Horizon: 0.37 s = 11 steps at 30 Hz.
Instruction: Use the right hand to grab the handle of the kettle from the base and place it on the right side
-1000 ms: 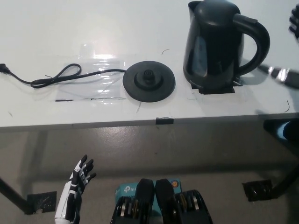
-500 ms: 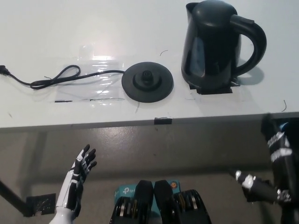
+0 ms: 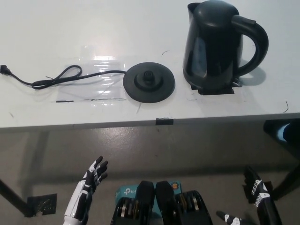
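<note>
Black kettle [image 3: 220, 44] is standing on the bench [image 3: 140, 28], right of its base [image 3: 149, 82]. Both hands are hanging low: right hand [image 3: 257, 194] and left hand [image 3: 89, 185], fingers spread, empty. A careless lift risks clipping the handle [image 3: 255, 47], toppling it.

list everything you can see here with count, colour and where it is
black plastic electric kettle: 1, black, upright on the table right of the base, handle pointing right
round black kettle base: 1, black, table centre, nothing on it
black power cord: 1, black, runs left from the base
clear tape patch: 1, transparent, over the cord
white table: 1, white, upper part of the view
left hand: 1, white, lower left below the table edge, fingers apart
right hand: 1, black, lower right below the table edge, holding nothing
</note>
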Tool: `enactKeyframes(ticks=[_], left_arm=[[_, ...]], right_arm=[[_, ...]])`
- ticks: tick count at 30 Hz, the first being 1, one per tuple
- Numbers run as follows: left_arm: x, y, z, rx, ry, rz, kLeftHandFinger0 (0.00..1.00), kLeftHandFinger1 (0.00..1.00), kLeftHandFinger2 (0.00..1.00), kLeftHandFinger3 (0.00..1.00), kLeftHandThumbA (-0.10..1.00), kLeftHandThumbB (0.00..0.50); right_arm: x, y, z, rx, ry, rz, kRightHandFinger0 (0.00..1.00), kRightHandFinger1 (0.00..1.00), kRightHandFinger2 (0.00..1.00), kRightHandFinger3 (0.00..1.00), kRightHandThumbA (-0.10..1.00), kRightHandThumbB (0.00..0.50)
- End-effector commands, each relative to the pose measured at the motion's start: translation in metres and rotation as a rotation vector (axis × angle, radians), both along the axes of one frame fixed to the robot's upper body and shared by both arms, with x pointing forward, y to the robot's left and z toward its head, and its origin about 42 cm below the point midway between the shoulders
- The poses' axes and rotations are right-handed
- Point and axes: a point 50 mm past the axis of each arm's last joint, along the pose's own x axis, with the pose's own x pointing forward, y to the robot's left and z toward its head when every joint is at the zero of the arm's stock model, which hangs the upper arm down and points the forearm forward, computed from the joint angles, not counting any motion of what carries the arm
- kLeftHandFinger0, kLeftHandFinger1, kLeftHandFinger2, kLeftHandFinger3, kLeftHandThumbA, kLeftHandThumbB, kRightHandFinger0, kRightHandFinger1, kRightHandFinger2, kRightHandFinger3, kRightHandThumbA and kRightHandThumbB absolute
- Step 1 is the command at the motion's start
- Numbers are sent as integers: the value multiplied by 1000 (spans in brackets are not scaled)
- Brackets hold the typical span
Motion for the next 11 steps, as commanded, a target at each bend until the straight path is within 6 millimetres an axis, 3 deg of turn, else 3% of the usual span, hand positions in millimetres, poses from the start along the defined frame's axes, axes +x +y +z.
enactKeyframes(ticks=[1, 4, 11], left_arm=[[6, 5, 8, 9, -63, -34, 1000, 1000, 1000, 1000, 1000, 500], [10, 8, 12, 15, -71, -27, 1000, 1000, 1000, 1000, 1000, 500], [15, 13, 15, 9, -78, -6, 1000, 1000, 1000, 1000, 1000, 500]], right_arm=[[5, 3, 10, -41, -99, -13, 1000, 1000, 1000, 1000, 1000, 199], [10, 3, 10, -36, -101, -9, 1000, 1000, 1000, 1000, 1000, 229], [19, 6, 15, -32, -125, 0, 1000, 1000, 1000, 1000, 1000, 195]])
